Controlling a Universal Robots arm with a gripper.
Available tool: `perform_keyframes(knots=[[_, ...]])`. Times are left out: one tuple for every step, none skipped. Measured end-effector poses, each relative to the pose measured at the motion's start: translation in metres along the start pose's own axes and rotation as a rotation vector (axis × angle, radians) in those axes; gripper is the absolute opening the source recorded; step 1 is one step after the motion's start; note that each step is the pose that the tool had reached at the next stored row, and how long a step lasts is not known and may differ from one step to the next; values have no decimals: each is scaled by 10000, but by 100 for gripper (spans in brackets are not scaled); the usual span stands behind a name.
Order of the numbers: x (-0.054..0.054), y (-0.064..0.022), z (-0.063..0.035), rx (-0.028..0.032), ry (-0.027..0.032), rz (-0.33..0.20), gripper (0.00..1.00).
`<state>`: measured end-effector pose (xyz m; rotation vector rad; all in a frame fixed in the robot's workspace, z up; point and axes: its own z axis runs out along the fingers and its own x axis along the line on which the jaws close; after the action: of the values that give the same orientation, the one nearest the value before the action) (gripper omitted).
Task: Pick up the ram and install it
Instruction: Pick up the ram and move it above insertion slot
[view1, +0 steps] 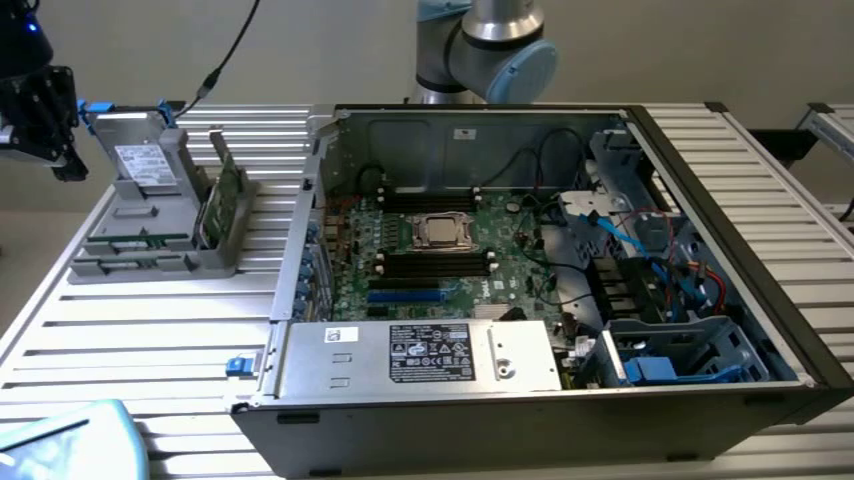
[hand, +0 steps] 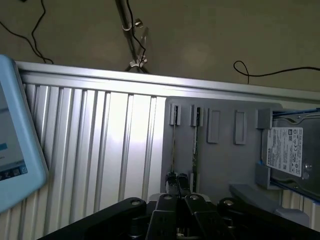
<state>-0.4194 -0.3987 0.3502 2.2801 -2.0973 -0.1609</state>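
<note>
Exterior and wrist views of the workstation. I see the pincer (view1: 60, 150) at the exterior view's far left, beside the grey holder (view1: 147, 255) and well apart from the open computer case (view1: 747, 300). In the wrist view its black fingers (hand: 167, 207) are pressed together with nothing between them. The ram (view1: 227, 165) is not yet installed: it stands on edge in the holder slot farthest from the hard drive (view1: 140, 165). From the wrist, the ram (hand: 173, 145) appears edge-on, with the fingertips close to one end of it; I cannot tell whether they touch. A lighter green card (view1: 211, 215) occupies the neighbouring slot. The motherboard (view1: 514, 250) lies exposed inside the case, which rests on the slatted tabletop (view1: 134, 340).
</note>
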Motion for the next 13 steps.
perform_keyframes(knots=[[0, 0, 0, 0, 0, 0, 11], [0, 0, 0, 0, -1, 0, 12], [0, 0, 0, 1, 0, 0, 18], [0, 0, 0, 0, 0, 0, 18], [0, 0, 0, 0, 0, 0, 24], [0, 0, 0, 0, 0, 0, 31], [0, 0, 0, 0, 0, 0, 31], [0, 0, 0, 1, 0, 0, 31], [0, 0, 0, 1, 0, 0, 37], [0, 0, 0, 1, 0, 0, 37], [0, -1, 9, 6, -6, -1, 37], [1, -2, 22, 9, -11, -2, 37], [2, -4, 38, 9, -15, -2, 37]])
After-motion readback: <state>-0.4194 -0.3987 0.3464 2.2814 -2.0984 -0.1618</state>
